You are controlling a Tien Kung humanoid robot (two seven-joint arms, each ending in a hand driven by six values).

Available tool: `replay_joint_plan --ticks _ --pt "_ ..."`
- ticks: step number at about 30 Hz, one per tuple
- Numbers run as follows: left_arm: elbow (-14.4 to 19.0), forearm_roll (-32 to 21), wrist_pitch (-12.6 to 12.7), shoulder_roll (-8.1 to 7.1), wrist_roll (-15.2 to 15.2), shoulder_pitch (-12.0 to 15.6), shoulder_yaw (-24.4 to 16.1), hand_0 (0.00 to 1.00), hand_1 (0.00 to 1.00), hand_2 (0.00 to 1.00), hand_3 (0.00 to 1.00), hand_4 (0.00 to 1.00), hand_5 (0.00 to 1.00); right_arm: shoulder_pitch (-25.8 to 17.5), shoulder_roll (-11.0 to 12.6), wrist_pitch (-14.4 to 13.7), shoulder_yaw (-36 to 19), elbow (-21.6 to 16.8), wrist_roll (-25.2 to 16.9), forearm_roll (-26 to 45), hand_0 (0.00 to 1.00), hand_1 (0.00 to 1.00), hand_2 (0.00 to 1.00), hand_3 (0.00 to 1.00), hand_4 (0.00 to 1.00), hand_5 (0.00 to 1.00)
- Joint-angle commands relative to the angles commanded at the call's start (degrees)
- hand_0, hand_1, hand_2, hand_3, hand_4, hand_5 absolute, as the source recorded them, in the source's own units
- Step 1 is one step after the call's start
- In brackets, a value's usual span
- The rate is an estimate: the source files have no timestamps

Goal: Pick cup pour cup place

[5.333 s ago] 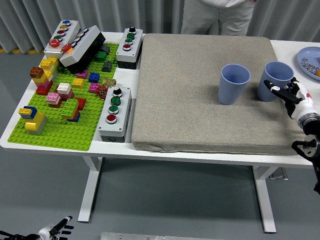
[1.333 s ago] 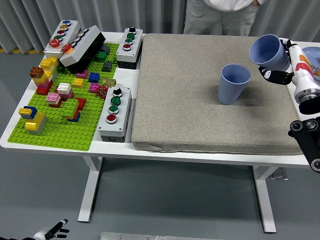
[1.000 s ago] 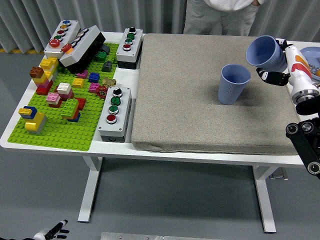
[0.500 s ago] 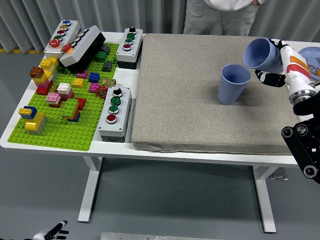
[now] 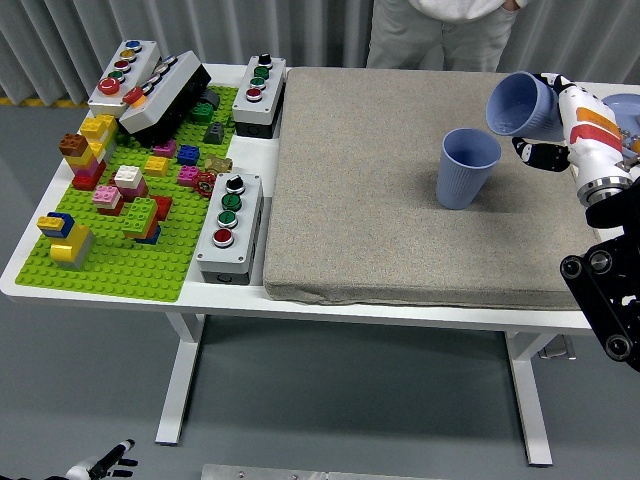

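Note:
Two blue-grey cups are in the head view. One cup (image 5: 468, 168) stands upright on the beige mat (image 5: 400, 220). My right hand (image 5: 552, 118) is shut on the second cup (image 5: 520, 104), holding it in the air just right of and above the standing cup. The held cup is tipped with its mouth facing left and down toward the standing cup's rim. The standing cup looks empty. My left hand (image 5: 100, 466) shows only as a bit of white with black fingers at the bottom left, below the table.
A green baseplate (image 5: 130, 200) with several coloured bricks fills the table's left. Button boxes (image 5: 230, 228) stand beside it. A blue plate (image 5: 622, 120) lies at the far right edge. A person (image 5: 440, 30) stands at the far side, hands out of sight.
My right hand lifted the right cup off the mat, carried it up and left, and tilted it further toward the standing cup. The standing cup has not moved.

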State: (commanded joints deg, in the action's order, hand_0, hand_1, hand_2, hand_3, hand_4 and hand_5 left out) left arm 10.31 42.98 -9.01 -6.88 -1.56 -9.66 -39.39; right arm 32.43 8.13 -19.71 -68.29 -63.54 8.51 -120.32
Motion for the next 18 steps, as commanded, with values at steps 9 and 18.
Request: replay_joint_plan --ticks 9,18 --pt "0.0 0.0 0.0 0.0 0.0 0.0 0.0 0.86 0.833 0.846 0.757 0.632 0.98 -0.2 0.0 -0.2 0.6 -0.6 0.5 -0.9 0.71 0.566 0.499 0.597 0.65 0.052" --pt "0.0 -0.1 0.0 -0.01 0.0 -0.1 0.0 0.86 0.833 0.845 0.757 0.633 0.979 -0.3 0.0 -0.4 0.8 -1.0 0.7 -1.4 0.71 0.567 0.498 0.589 0.652 0.051"
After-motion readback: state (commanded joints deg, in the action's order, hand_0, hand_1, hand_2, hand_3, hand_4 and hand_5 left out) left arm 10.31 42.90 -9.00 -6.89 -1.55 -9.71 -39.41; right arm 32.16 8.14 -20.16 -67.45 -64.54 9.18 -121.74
